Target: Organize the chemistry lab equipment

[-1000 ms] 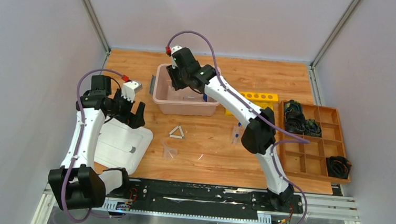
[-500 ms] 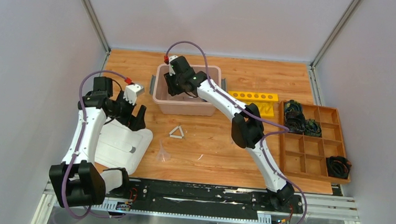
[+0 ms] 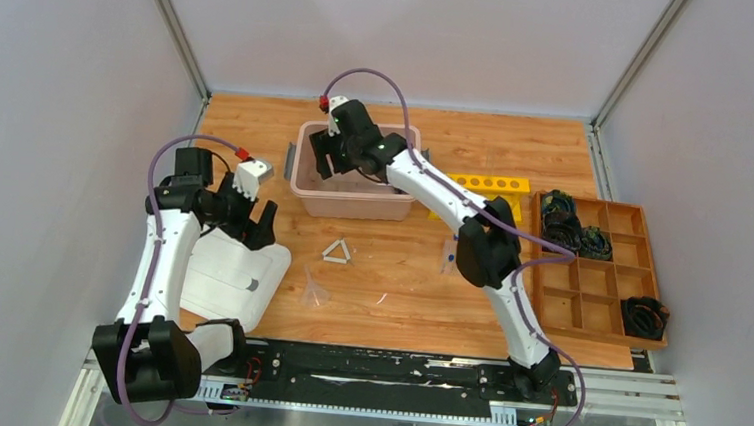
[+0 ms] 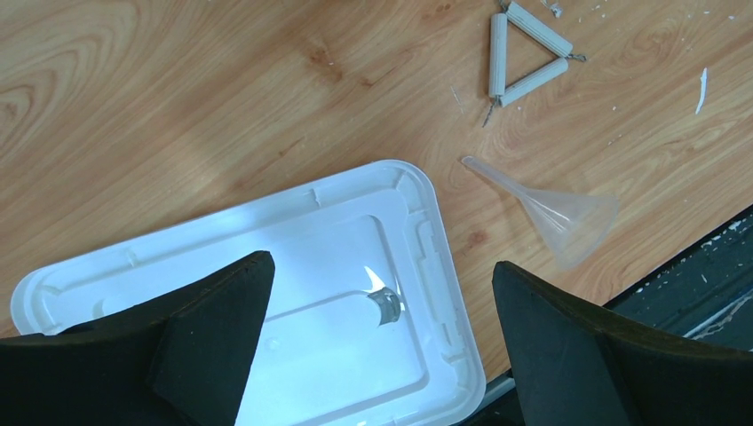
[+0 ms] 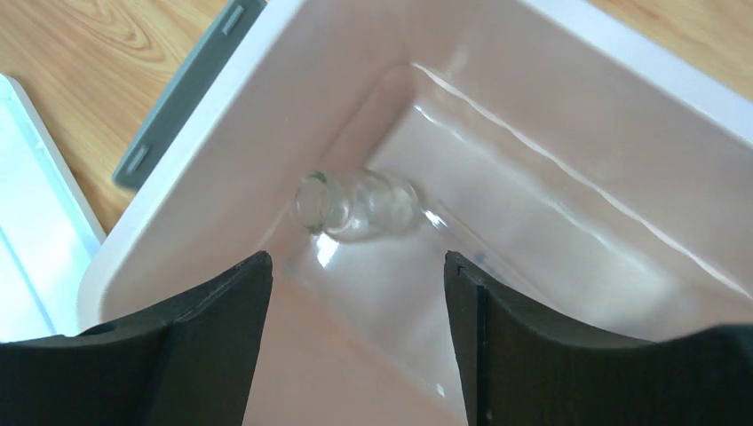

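Note:
My right gripper [image 3: 325,159] [image 5: 357,262] hangs open over the left end of the pink bin [image 3: 348,209] [image 5: 222,169]. A small clear cup [image 5: 355,204] lies on its side on the bin floor, just beyond the fingertips and free of them. My left gripper [image 3: 252,224] [image 4: 382,266] stands wide open above the white lid [image 3: 233,278] [image 4: 266,222], with nothing between its fingers. The small white triangle [image 3: 336,251] [image 4: 524,62] lies on the wood in front of the bin. A clear funnel [image 3: 315,291] [image 4: 559,209] lies beside the lid. A blue-capped tube [image 3: 447,256] lies near the right arm's elbow.
A yellow rack with holes [image 3: 480,183] sits right of the bin, partly behind the right arm. A wooden compartment tray [image 3: 587,308] with black coiled items stands at the right edge. A small clear piece [image 4: 384,304] rests on the lid.
The right gripper dipped into the bin, opened and let go of the clear cup, which now lies on the bin floor. The left arm has barely moved.

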Controlling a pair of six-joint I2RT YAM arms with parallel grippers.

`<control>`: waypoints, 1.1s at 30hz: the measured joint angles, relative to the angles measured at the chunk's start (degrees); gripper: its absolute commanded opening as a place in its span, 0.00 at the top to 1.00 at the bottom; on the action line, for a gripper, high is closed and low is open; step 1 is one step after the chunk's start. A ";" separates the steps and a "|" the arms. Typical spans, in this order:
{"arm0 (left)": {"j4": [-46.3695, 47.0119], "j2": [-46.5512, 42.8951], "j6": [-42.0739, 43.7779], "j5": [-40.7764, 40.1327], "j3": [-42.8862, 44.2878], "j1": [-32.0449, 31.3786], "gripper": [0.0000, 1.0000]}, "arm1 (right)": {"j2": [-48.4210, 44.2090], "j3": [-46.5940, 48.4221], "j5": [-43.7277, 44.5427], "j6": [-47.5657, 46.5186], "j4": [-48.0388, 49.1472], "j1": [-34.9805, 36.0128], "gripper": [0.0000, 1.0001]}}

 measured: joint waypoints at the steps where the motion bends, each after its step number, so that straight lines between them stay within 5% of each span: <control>1: 0.00 -0.31 -0.13 -0.17 0.00 0.00 0.00 | -2.82 -2.78 0.70 -0.20 0.33 0.26 0.27; 13: 0.00 -1.90 -2.05 -1.81 0.28 0.00 0.00 | -40.59 -40.11 12.61 -0.31 11.54 13.33 0.50; 20: -0.02 -3.37 -3.50 -2.25 1.75 0.00 0.00 | -33.07 -51.10 16.13 3.58 12.28 15.08 0.52; 33: -1.05 -4.70 -3.93 -2.47 2.01 0.00 0.00 | -27.12 -53.99 21.29 5.86 18.71 16.00 0.58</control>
